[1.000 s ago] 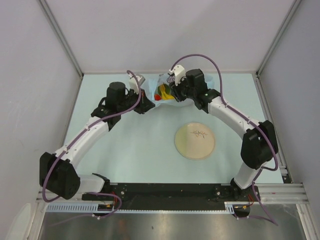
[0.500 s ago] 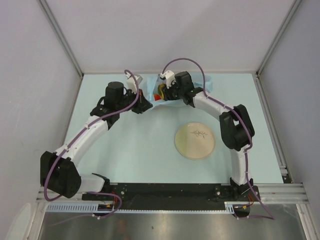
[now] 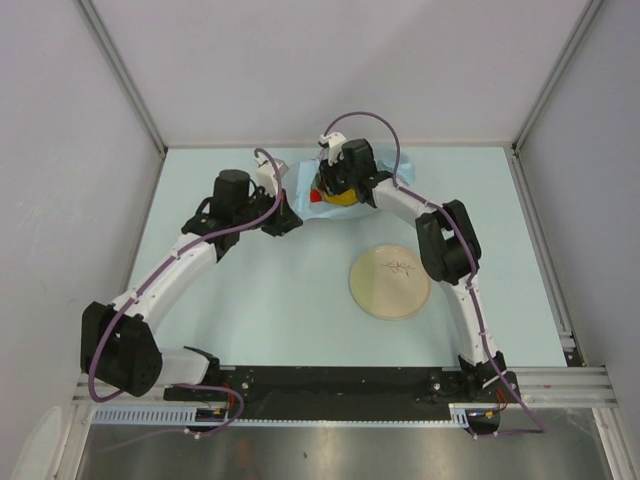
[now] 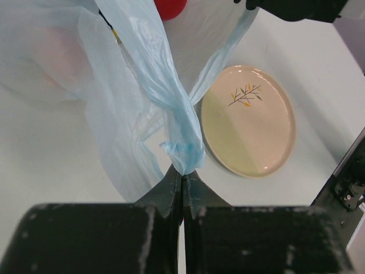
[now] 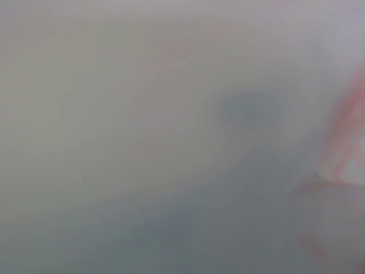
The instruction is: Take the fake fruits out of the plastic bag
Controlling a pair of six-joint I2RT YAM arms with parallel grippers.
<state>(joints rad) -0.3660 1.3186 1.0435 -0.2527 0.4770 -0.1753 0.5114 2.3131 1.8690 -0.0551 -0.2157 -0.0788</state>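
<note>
Holding on the left: our left gripper (image 4: 182, 171) stays pressed together on a twisted loop of the plastic bag (image 4: 134, 97) and draws it taut toward us. That arm has sunk a little in the last second.
Bag: it lies at the far middle of the table (image 3: 250, 290), bunched between our two wrists.
Fruits: the fake fruits (image 3: 338, 196) are all in the bag. We see a yellow one and a red one at its mouth, and none lies out on the table.
Right arm, the change: its elbow has swung in from the right edge toward the middle, and the wrist has pushed left, further over the bag's mouth.
Right gripper (image 3: 330, 186): it is buried in the bag under its own wrist. The wrist view gives only a pale blur, so we cannot tell whether it is spread or closed on a fruit.
Meaning for the task: we judge the reach is under way and the first fruit is yet to come out.
Plate (image 3: 372, 292): it sits right of centre, bare, well apart from the bag.
Surface: the table is pale blue-green, smooth and matte.
Room: plain grey wall panels (image 3: 330, 70) close three sides.
</note>
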